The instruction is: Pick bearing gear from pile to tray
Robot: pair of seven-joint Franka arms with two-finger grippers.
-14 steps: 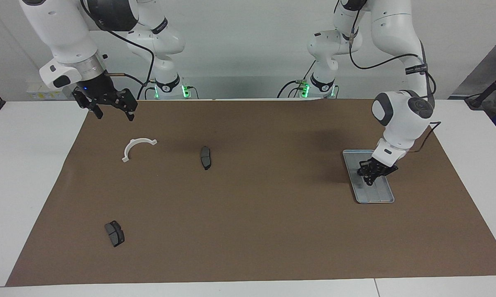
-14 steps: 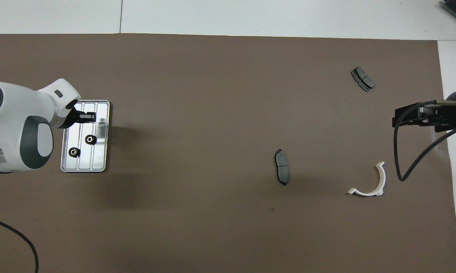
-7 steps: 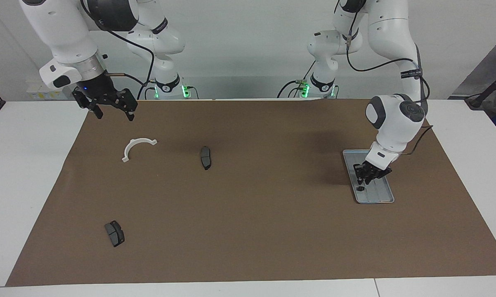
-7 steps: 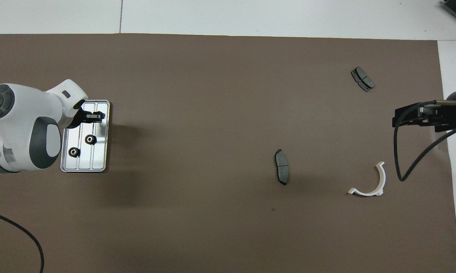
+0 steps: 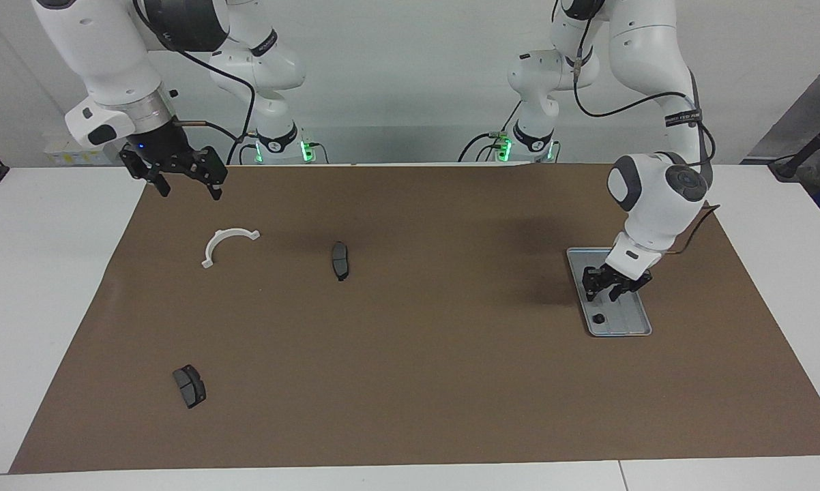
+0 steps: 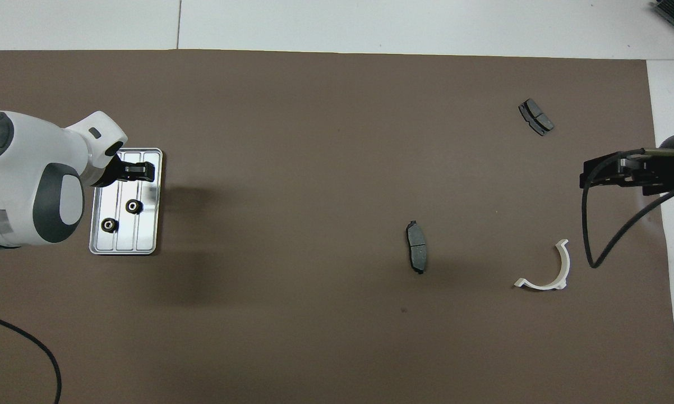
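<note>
The silver tray (image 5: 630, 322) lies on the brown mat at the left arm's end and also shows in the overhead view (image 6: 147, 235). My left gripper (image 5: 602, 293) hangs open and empty just above the tray; the overhead view shows it too (image 6: 139, 171). One small black ring (image 5: 597, 318) lies on the tray under it. The overhead view shows two black rings (image 6: 133, 206) (image 6: 109, 225) on the tray. My right gripper (image 5: 186, 185) waits open, raised over the mat's edge at the right arm's end, and also shows from above (image 6: 617, 171).
A white half-ring bracket (image 5: 227, 243) (image 6: 547, 269) lies near the right gripper. One dark grey pad (image 5: 340, 260) (image 6: 416, 254) lies toward the mat's middle. A second pad (image 5: 189, 385) (image 6: 535, 116) lies farther from the robots at the right arm's end.
My left gripper has shifted slightly and opened. A black ring that it covered now lies in view on the tray. The right arm has not moved.
</note>
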